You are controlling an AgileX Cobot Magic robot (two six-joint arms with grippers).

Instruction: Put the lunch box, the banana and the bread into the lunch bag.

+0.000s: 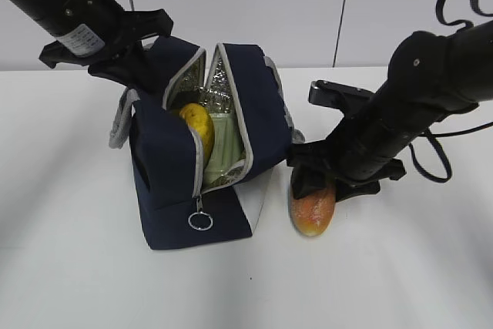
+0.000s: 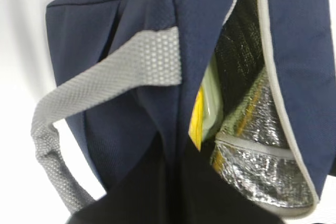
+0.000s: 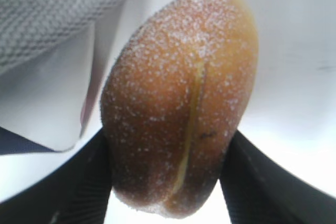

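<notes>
Beside the open lunch bag (image 1: 231,105), the right gripper (image 1: 317,182) pinches the bread (image 1: 312,206) on the table (image 1: 385,267). Banana (image 1: 197,125) and lunch box (image 1: 227,140) sit inside; can't tell the left gripper's (image 1: 127,55) fingers, though it's at the bag's back edge.

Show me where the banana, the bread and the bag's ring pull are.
banana (image 1: 198,123): exterior view, on its yellow end poking out of the bag.
bread (image 3: 178,103): right wrist view, mid-crust beside the slash.
ring pull (image 1: 200,221): exterior view, on the metal ring's rim.
</notes>
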